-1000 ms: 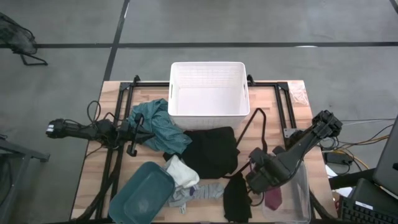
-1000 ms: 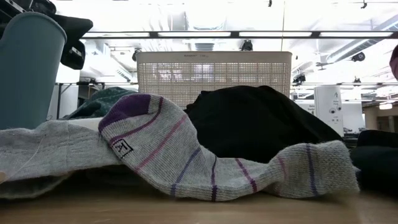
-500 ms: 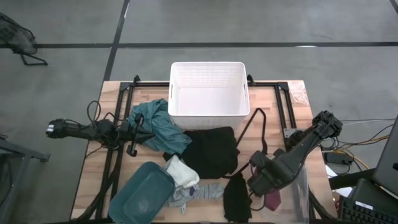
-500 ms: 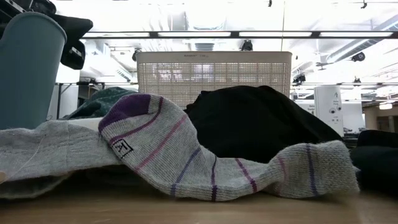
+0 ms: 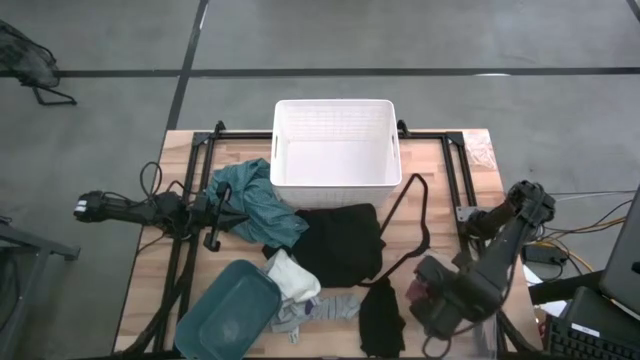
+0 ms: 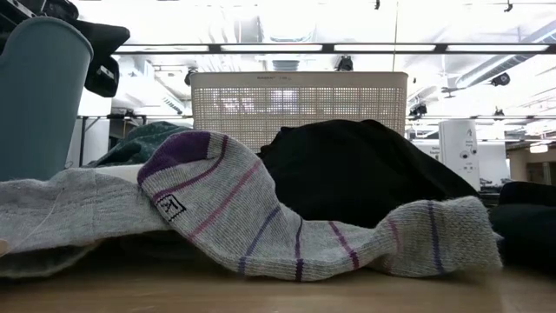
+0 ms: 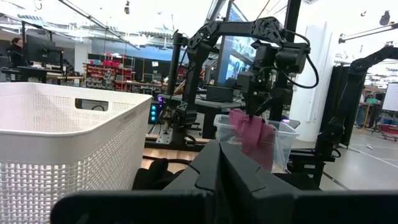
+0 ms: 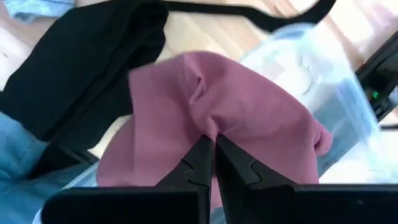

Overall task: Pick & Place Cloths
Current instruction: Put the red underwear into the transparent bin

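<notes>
Wooden table [image 5: 455, 175], black frame rails on top. Far centre: white basket [image 5: 335, 150]. Just left of it, teal cloth [image 5: 252, 200], bunched. Big black cloth [image 5: 340, 240] centre, touching the basket's near side. Near left: teal bin [image 5: 228, 310], white cloth [image 5: 292, 275] against its right edge. Grey striped sock [image 5: 318, 310] at the near edge, small black cloth [image 5: 380, 318] right of it. Clear tub [image 5: 485, 330] at near right corner.

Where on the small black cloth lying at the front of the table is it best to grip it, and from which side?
The small black fabric cloth lies flat and narrow beside the grey striped sock. Probably best: come straight down from above and pinch its middle, clear of the black strap at its upper, narrower end.
</notes>
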Controlling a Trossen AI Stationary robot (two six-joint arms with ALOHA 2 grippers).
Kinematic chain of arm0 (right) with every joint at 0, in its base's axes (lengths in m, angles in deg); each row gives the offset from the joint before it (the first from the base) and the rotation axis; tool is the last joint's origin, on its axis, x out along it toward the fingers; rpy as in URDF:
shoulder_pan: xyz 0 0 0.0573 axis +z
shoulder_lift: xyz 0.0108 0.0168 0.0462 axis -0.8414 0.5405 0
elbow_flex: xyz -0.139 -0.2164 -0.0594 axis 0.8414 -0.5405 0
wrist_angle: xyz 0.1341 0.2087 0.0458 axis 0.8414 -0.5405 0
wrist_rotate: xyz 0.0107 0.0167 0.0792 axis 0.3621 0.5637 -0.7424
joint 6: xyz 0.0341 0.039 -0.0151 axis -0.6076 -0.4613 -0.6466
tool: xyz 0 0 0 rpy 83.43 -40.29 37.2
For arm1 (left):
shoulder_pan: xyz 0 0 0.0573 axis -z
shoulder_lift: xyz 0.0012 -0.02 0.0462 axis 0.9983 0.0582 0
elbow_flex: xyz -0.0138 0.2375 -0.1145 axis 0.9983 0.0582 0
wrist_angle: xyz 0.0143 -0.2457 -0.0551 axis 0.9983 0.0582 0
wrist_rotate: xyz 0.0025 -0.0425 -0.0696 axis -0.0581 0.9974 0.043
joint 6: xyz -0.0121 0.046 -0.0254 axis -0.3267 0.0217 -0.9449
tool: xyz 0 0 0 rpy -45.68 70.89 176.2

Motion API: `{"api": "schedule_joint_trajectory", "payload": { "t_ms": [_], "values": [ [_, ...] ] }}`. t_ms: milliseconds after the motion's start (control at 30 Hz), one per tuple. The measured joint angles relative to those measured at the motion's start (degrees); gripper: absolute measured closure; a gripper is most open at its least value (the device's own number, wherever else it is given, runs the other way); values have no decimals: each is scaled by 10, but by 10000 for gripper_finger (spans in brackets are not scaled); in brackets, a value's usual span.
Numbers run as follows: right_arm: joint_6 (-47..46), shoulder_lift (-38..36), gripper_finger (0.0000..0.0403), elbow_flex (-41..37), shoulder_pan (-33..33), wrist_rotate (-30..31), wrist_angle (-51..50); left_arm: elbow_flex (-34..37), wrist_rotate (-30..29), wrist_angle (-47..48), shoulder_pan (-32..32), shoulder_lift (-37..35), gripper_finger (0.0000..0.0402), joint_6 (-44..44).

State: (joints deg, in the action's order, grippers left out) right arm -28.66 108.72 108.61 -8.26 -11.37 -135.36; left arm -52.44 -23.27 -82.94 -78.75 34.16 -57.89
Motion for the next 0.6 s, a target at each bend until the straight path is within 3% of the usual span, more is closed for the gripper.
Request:
{"api": "schedule_joint_trajectory", "payload": {
  "t_ms": [167,433,600],
  "values": [
    [-82,0,394,-1,45,-13,0,0,0,0,0,0,383,0],
    [-253,0,394,-22,92,-88,0,0,0,0,0,0,385,0],
    [-234,0,394,-64,90,-95,0,0,0,0,0,0,384,0]
  ]
}}
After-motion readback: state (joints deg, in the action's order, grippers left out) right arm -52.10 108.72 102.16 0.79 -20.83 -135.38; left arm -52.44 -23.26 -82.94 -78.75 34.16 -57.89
